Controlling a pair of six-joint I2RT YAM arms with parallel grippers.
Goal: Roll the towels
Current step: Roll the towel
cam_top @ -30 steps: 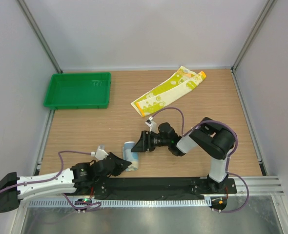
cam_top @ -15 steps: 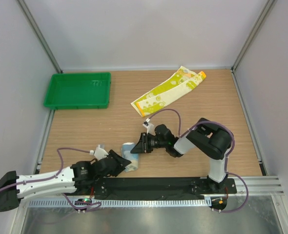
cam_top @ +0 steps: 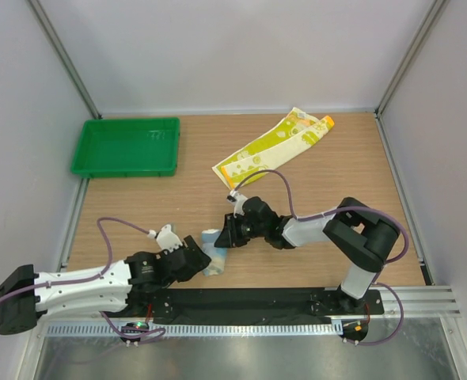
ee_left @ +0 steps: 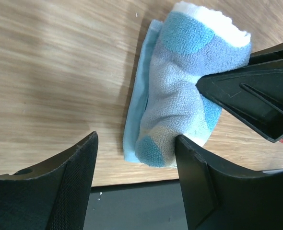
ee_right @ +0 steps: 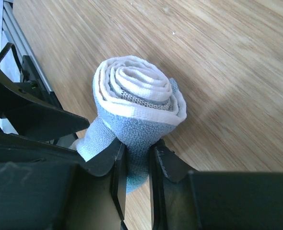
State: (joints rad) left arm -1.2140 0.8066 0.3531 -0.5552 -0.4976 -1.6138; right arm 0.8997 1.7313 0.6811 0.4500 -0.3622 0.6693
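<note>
The light blue and white towel [cam_top: 212,255] is rolled up on the wood near the front rail; its spiral end shows in the right wrist view [ee_right: 136,93]. My right gripper [ee_right: 136,165] is shut on the roll's outer layer and also shows in the top view [cam_top: 222,237]. My left gripper [ee_left: 135,143] is open, its jaws straddling the roll's [ee_left: 180,96] near end, and the right finger [ee_left: 204,187] is beside the cloth. It sits left of the roll in the top view [cam_top: 195,258]. The yellow-green towel [cam_top: 271,146] lies flat and unrolled at the back.
A green plastic tray [cam_top: 127,147] stands at the back left. The black base rail [cam_top: 241,299] runs along the near edge just in front of the roll. Grey walls close in the left, right and back sides.
The left arm has turned its gripper and opened its jaws around the roll's end. The right arm has stretched out lower, with its gripper staying at the roll.
</note>
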